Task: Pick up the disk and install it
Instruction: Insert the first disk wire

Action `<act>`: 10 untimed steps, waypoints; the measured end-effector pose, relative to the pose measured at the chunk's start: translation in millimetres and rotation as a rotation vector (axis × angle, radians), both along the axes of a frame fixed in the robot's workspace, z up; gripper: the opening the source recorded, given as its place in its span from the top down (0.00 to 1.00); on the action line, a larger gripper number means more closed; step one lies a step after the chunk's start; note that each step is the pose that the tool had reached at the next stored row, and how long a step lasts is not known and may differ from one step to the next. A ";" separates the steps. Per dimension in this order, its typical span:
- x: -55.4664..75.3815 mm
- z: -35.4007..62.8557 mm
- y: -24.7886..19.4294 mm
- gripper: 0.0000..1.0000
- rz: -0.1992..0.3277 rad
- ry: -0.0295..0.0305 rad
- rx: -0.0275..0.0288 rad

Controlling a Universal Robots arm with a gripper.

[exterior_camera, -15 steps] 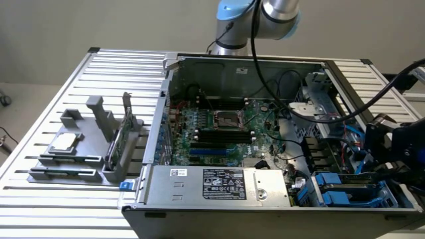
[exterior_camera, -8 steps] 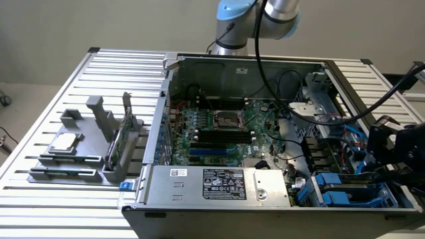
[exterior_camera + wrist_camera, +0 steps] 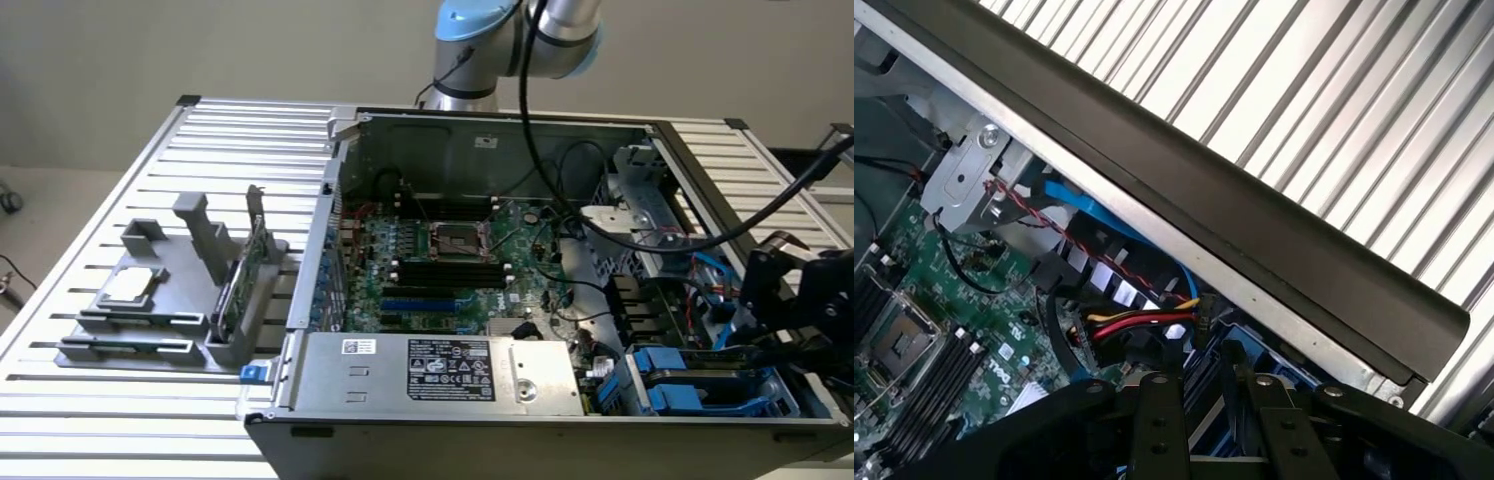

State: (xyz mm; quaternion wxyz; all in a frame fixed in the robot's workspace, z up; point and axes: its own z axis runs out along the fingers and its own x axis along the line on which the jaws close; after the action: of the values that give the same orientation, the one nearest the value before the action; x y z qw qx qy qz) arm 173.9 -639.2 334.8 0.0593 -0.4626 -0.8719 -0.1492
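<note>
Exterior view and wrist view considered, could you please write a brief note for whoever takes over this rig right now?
End effector: at the drive bay of the open grey metal computer case, exterior view's right; grip unclear.
Disk: blue plastic carriers lie in that bay; whether the silver-grey disk is among them or held, I cannot tell.
Done: approach to the bay.
Left: installation not visibly finished.
</note>
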 end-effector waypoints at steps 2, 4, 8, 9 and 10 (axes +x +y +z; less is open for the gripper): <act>2.0 0.1 0.2 0.70 0.000 0.0055 0.0000; 3.7 0.1 0.4 0.70 0.000 0.0119 0.0000; 5.7 0.0 1.6 0.70 0.000 0.0279 0.0004; 6.1 0.0 1.9 0.70 0.000 0.0319 0.0003; 6.4 0.0 2.3 0.70 0.000 0.0350 0.0003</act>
State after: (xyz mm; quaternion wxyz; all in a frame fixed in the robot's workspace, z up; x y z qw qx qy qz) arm 180.4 -636.8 334.7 0.0746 -0.4653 -0.8706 -0.1412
